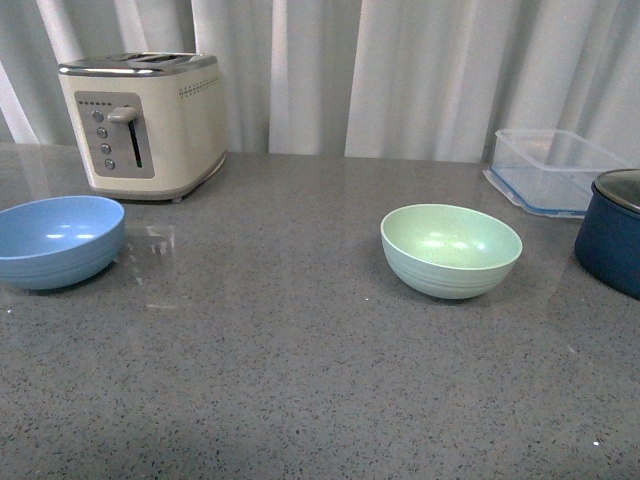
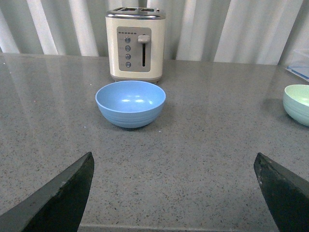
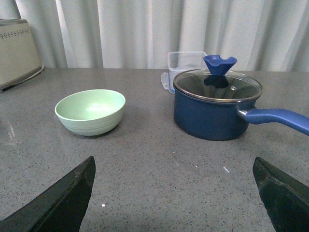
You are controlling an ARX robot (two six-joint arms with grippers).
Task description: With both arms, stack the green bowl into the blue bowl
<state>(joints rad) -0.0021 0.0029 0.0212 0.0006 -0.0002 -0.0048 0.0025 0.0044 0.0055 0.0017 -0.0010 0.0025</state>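
The green bowl stands upright and empty on the grey counter, right of centre. The blue bowl stands upright and empty at the left edge of the front view. Neither arm shows in the front view. In the left wrist view the left gripper is open and empty, with the blue bowl ahead of it and the green bowl at the frame's edge. In the right wrist view the right gripper is open and empty, with the green bowl ahead of it.
A cream toaster stands behind the blue bowl. A clear plastic container and a dark navy pot with a glass lid and long handle stand at the right. White curtains hang behind the counter.
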